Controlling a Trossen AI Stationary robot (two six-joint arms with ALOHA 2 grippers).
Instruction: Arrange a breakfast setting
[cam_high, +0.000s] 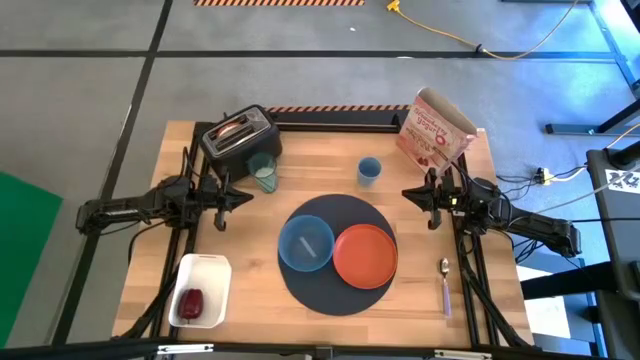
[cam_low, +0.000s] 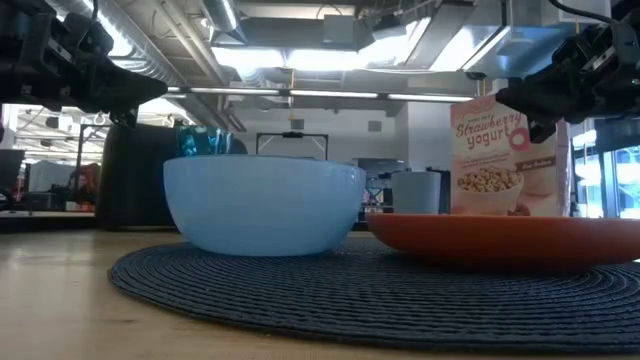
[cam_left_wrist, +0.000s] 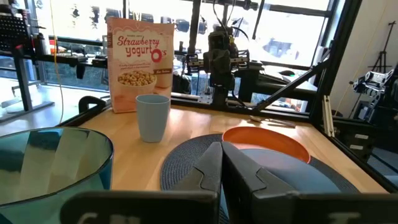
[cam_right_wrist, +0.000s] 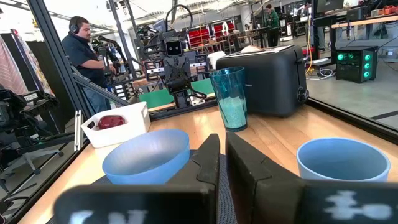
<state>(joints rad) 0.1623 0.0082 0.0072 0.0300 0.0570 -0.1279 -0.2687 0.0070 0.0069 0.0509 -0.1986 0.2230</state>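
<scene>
A round dark blue-grey mat (cam_high: 330, 290) lies mid-table, bearing a blue bowl (cam_high: 306, 243) and an orange plate (cam_high: 365, 256) side by side. Beyond it, by the toaster, stands a teal glass (cam_high: 263, 172). The purple-handled spoon (cam_high: 445, 285) lies on the wood right of the mat. A dark-red fruit (cam_high: 191, 301) sits in a white tray (cam_high: 205, 268) at the near left. Toasted bread (cam_high: 236, 128) shows in the toaster's slot. My left gripper (cam_high: 245, 197) hovers shut at the left, and my right gripper (cam_high: 408, 192) hovers shut at the right, both level and holding nothing.
A black toaster (cam_high: 240, 140) stands at the far left and a red-and-white cereal bag (cam_high: 432, 130) at the far right. A small light-blue cup (cam_high: 369, 171) stands between them. A person (cam_right_wrist: 84, 56) stands in the room beyond the table.
</scene>
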